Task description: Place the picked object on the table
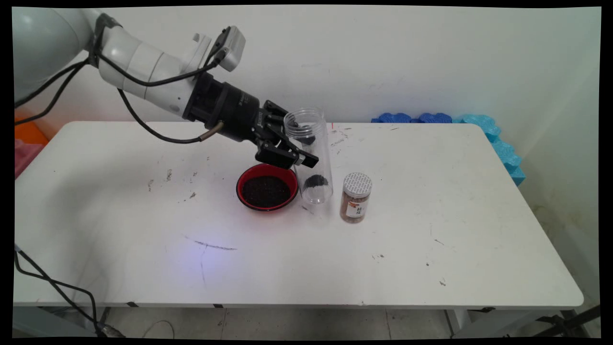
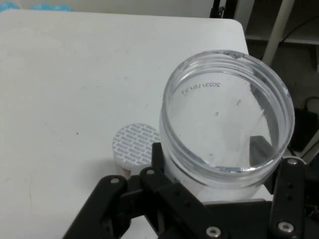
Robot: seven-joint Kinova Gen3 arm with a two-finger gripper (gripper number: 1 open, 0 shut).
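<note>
Nearest my main camera on the white worktop stood a small jar with a patterned foil seal over its mouth, filled with brown granules and carrying an orange-and-white label. At about nine o'clock from it, just beside, was a tall clear plastic jar, lidless, tilted slightly with its mouth leaning toward ten o'clock, and empty. From the hand camera I looked straight into that open mouth and could read a printed date reversed through the wall; the foil top of the small jar showed beyond it.

At nine o'clock of the clear jar, nearly touching its base, sat a black bowl with a red inside, filled with dark grains.

My end effector reached in from ten o'clock, above the bowl's far rim. Its two fingers sat closed around the clear jar's upper wall, one on either side, gripping it.

Farther off, blue foam pieces lined the worktop's two o'clock corner by the wall.
</note>
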